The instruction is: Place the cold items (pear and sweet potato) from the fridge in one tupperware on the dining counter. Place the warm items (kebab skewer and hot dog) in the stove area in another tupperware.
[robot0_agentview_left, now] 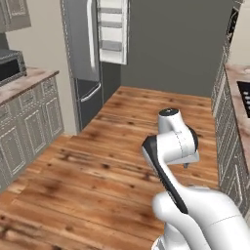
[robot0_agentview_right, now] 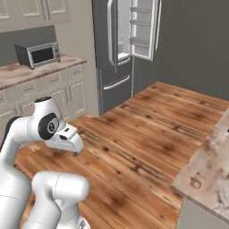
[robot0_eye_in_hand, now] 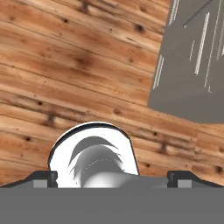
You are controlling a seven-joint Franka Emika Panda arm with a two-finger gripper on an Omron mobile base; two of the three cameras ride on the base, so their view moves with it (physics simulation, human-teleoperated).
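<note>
The fridge (robot0_agentview_left: pixel 87 53) (robot0_agentview_right: pixel 111 44) stands at the far end of the room with its upper door (robot0_agentview_left: pixel 112 30) (robot0_agentview_right: pixel 143 27) swung open; white shelves show, but nothing on them can be made out. The pear, sweet potato, kebab skewer, hot dog and tupperware are out of view. My gripper (robot0_agentview_left: pixel 185 165) (robot0_agentview_right: pixel 67 151) (robot0_eye_in_hand: pixel 113 177) hangs under the folded arm, pointing down at the wood floor (robot0_eye_in_hand: pixel 78 74). It is open with nothing between its fingertips (robot0_eye_in_hand: pixel 43 177).
A counter (robot0_agentview_left: pixel 29 80) (robot0_agentview_right: pixel 27 71) with a microwave (robot0_agentview_left: pixel 10 66) (robot0_agentview_right: pixel 38 53) runs along the left wall. On the right are a marble counter (robot0_agentview_right: pixel 210 165) (robot0_agentview_left: pixel 237 102) and a dark cooktop (robot0_agentview_left: pixel 244 97). Grey cabinet fronts (robot0_eye_in_hand: pixel 192 65) stand close to the hand.
</note>
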